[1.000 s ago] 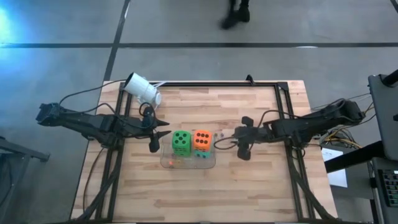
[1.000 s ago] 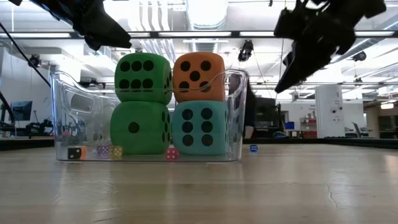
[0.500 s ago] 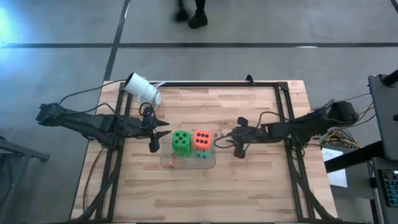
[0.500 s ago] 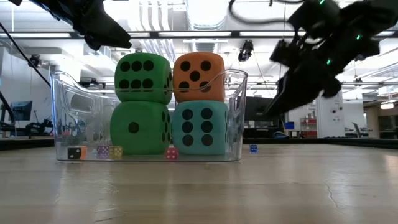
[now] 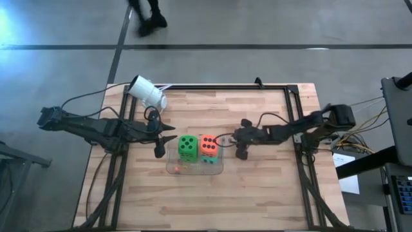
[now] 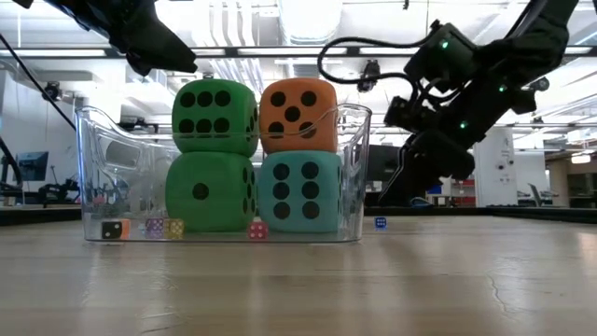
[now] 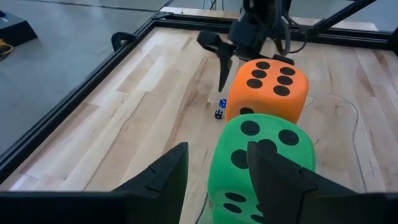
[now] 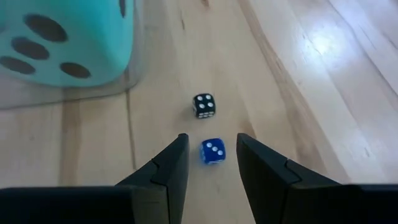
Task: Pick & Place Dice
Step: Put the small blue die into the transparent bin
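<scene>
Four big soft dice sit stacked two by two in a clear tub (image 6: 353, 168): a green die (image 6: 215, 117) rests on a second green die (image 6: 207, 191), and an orange die (image 6: 298, 114) on a teal die (image 6: 300, 191). My left gripper (image 5: 168, 136) hovers open just left of the tub, above the green die (image 7: 267, 155). My right gripper (image 8: 210, 138) is open and low over the table right of the tub. Its fingers stand on either side of a tiny blue die (image 8: 212, 152) without touching it. A tiny black die (image 8: 204, 105) lies just beyond.
Several tiny dice (image 6: 154, 227) lie on the tub's floor. A white cylindrical camera (image 5: 147, 92) stands at the table's far-left corner. A black frame (image 5: 293, 103) runs along the table's edges. Bare wood lies near and far of the tub. A person's feet (image 5: 147, 16) show beyond the far edge.
My right gripper has moved toward the table's left, closer to the tub, and has come down toward the tiny dice beside it, its fingers tipping downward. The person beyond the far edge has walked to the left.
</scene>
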